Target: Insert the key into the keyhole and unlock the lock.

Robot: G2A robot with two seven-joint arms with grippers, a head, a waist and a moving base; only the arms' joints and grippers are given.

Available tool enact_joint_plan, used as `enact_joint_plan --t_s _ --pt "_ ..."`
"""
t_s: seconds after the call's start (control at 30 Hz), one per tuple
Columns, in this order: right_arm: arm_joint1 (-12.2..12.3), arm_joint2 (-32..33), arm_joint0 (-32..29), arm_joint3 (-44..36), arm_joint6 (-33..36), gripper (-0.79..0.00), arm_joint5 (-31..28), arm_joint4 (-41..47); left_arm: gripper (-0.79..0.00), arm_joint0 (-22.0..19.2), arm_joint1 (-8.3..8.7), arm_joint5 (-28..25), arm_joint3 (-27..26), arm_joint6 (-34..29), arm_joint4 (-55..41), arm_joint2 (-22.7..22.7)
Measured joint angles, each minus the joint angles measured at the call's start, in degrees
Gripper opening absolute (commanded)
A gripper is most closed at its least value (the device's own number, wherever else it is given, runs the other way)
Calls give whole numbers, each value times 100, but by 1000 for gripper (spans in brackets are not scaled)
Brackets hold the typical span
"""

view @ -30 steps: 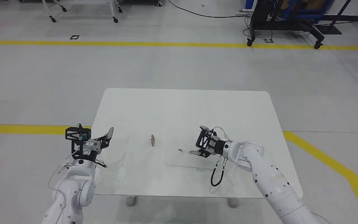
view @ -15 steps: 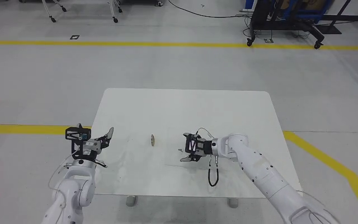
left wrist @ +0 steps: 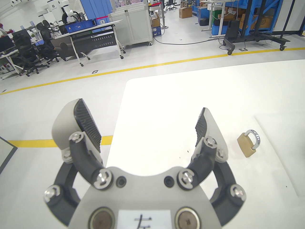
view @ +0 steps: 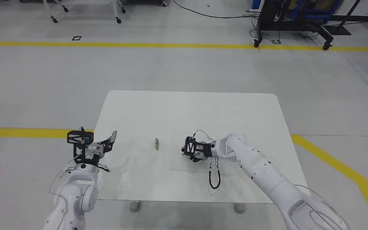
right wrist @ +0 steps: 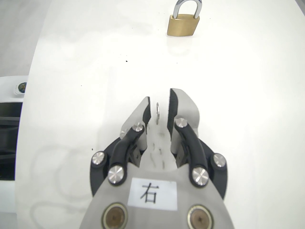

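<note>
the right gripper (right wrist: 159,106) has slid over to straddle the key (right wrist: 157,114), narrowly parted, ready to pinch; left gripper (left wrist: 143,125) hangs spread wide.

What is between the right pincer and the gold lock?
Only bare white table with tiny dark specks lies between the right pincer and the lock, as the right wrist view shows. The key sits inside the pincer's gap.
</note>
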Motion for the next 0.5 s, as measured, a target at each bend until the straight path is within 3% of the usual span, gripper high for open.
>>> enact_joint_plan --t_s 0.5 --pt "144 111 -99 -446 -422 -785 133 -565 0 0 0 0 0 0 0 0"
